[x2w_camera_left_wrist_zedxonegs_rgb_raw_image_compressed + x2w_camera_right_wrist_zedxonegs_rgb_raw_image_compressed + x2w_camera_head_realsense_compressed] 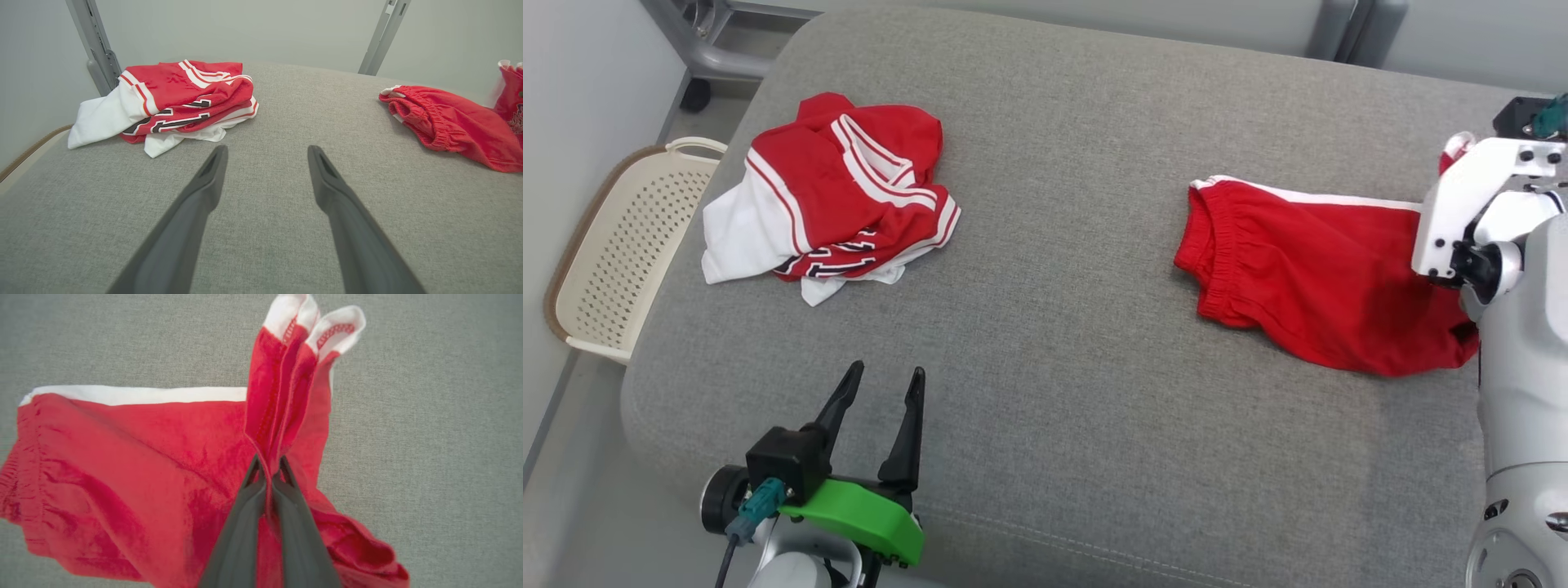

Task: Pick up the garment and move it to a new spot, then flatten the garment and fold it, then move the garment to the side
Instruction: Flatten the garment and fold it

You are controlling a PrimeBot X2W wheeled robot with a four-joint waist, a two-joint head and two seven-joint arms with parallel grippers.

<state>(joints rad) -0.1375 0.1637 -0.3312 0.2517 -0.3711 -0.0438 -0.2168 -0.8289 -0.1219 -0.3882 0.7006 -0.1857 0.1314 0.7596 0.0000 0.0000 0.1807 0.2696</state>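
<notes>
Right wrist view: right fingers (pixel 245 522) pinch leg-hem fold of red shorts (pixel 122 465), rest lying on grey cushion (pixel 1078 408), right side. Cloth light, limp, will likely sag; grip at hem or waistband corners. Left fingers (pixel 908 425) wide, empty.

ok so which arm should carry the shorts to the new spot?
Right. The right gripper is shut on a pinched fold of the red shorts, raised off the grey cushion. The left gripper hangs open, apart from the shorts, nearer the red-and-white jersey.
</notes>
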